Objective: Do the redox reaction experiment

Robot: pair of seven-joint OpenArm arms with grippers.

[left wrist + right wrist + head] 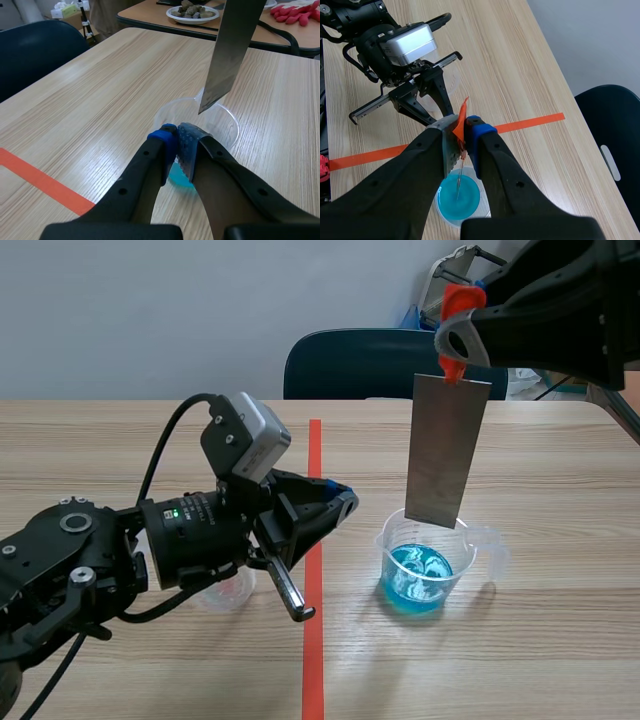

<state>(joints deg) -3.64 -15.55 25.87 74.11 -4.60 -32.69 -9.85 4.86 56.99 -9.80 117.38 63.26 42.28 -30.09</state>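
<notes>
A clear beaker (pixel 432 562) of blue liquid stands right of the orange tape line. Over it hangs a grey metal plate (pixel 447 450), upright, its lower edge at about rim height above the liquid. My right gripper (pixel 452 358) comes in from the upper right and is shut on a red clip that holds the plate's top and shows between the fingers. In the right wrist view the plate (pixel 459 176) is edge-on above the beaker (pixel 459 198). My left gripper (pixel 342 502) is shut on nothing, left of the beaker (pixel 220 120) and pointing at it, with the plate (pixel 232 50) beyond.
A small clear cup (pixel 226 590) stands under the left arm (pixel 405 45). A dark blue chair (pixel 360 362) sits at the table's far edge. In the left wrist view, another table beyond holds a bowl of stones (pixel 192 12) and red gloves (pixel 295 11).
</notes>
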